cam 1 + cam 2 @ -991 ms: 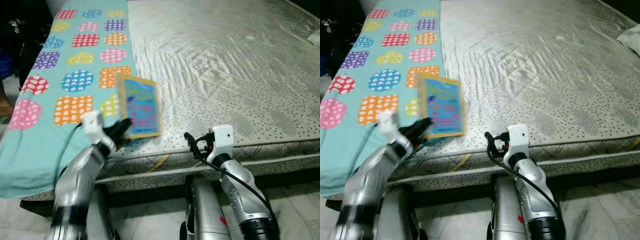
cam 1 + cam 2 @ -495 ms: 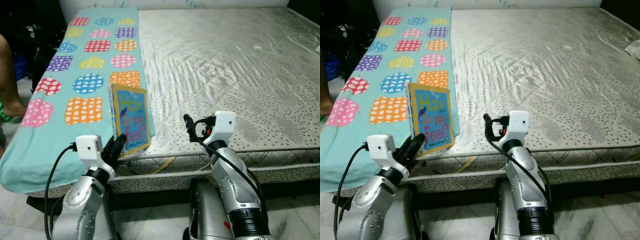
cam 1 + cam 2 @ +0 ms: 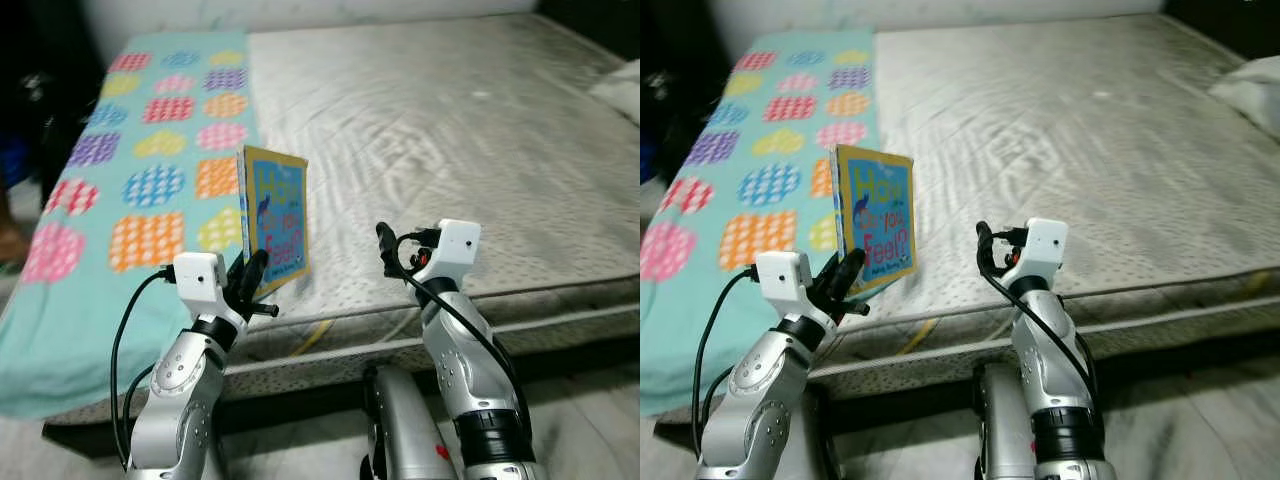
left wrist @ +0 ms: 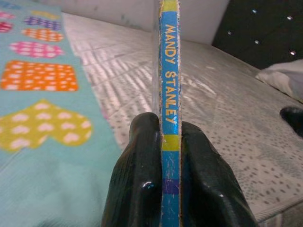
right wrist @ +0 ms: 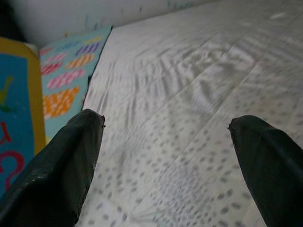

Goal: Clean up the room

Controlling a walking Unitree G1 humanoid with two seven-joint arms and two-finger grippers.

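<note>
- Thin yellow-bordered blue children's picture book (image 3: 274,213): held upright over the near edge of the mattress, cover facing the robot, tilted slightly. Spine in the left wrist view reads "MANDY STANLEY"; cover lettering partly legible ("How", "Feel?").
- Left gripper (image 4: 169,184): both black fingers (image 4: 137,175) pressed flat against the book's lower end, one on each face, spine between them. Clamped tight on the book.
- Right gripper (image 5: 165,156): fingers spread wide apart, nothing between them; raised above the near edge of the mattress, just beside the book and apart from it. The book's cover shows at the side of the right wrist view.
- Grey-white quilted mattress with small dark speckles (image 3: 470,140): bare surface, creased.
- Turquoise sheet printed with coloured polka-dot hearts (image 3: 130,180): covers the mattress's left strip, draped over the near-left corner. The book stands over its inner border.
- White pillow (image 3: 1250,90): at the far right edge of the mattress.
- Pale tiled floor (image 3: 590,430): below the near edge, blurred.
</note>
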